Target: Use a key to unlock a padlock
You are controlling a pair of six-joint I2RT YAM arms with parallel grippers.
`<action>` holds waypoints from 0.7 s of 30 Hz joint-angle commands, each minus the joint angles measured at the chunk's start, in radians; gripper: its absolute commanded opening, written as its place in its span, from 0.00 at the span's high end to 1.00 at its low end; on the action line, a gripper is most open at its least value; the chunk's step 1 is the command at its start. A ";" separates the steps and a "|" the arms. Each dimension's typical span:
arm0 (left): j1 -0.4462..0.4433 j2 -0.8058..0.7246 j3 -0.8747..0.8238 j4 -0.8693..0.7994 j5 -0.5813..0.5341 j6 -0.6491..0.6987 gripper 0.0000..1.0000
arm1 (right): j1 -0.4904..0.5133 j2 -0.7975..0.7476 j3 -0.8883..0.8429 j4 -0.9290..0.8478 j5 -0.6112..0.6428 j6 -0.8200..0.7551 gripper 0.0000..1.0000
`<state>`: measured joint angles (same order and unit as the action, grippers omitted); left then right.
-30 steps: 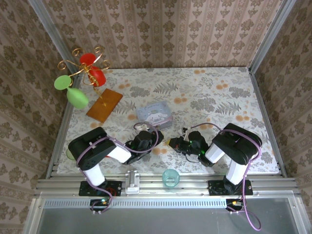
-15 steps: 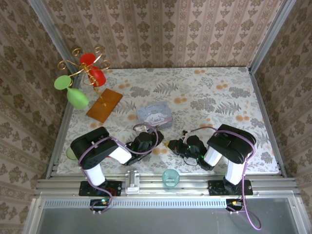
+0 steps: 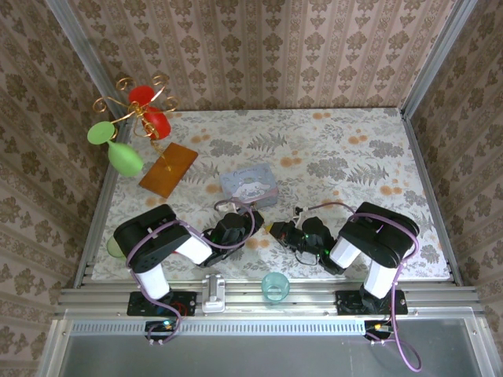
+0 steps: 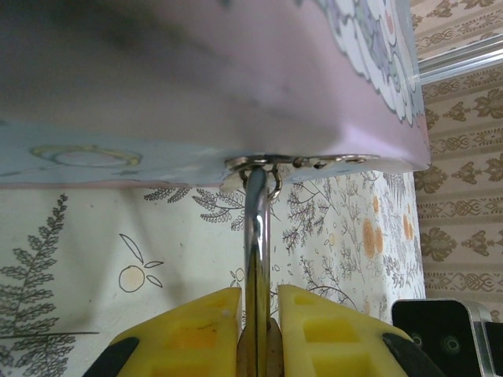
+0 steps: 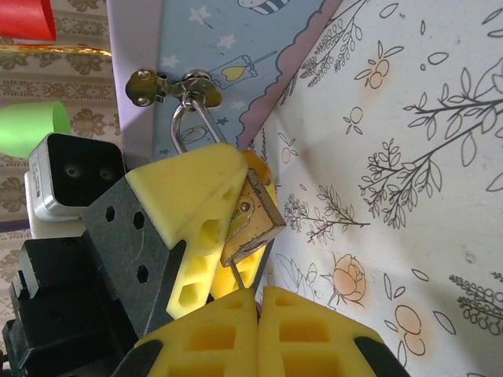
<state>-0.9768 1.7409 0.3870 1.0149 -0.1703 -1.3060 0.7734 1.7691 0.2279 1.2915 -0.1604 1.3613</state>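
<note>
We judge the job about midway. The padlock [image 5: 253,216] hangs by its shackle [image 5: 182,126] from the hasp [image 5: 177,85] of the blue tin [image 5: 228,39], and we see no sign that it has sprung open. The left claw [image 4: 258,306] is clamped narrow on the padlock. The right claw [image 5: 258,297], its pads pinched together on a thin key [image 5: 235,271], points toward 10 o'clock into the padlock's underside. The turn is what remains. Both arms fold low over the desk [image 3: 354,157], meeting at the blue tin's 6 o'clock edge.
</note>
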 commanded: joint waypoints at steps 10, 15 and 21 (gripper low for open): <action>-0.007 0.009 -0.015 0.025 -0.016 -0.027 0.98 | 0.004 0.005 -0.011 0.023 0.075 -0.019 1.00; -0.007 0.013 -0.014 0.036 -0.014 -0.033 0.98 | 0.006 0.021 0.019 0.029 0.071 -0.019 1.00; -0.007 0.014 -0.014 0.034 -0.011 -0.035 0.98 | 0.003 -0.007 0.008 0.025 0.089 -0.042 1.00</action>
<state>-0.9768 1.7412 0.3855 1.0260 -0.1730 -1.3247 0.7734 1.7885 0.2359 1.2922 -0.1272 1.3460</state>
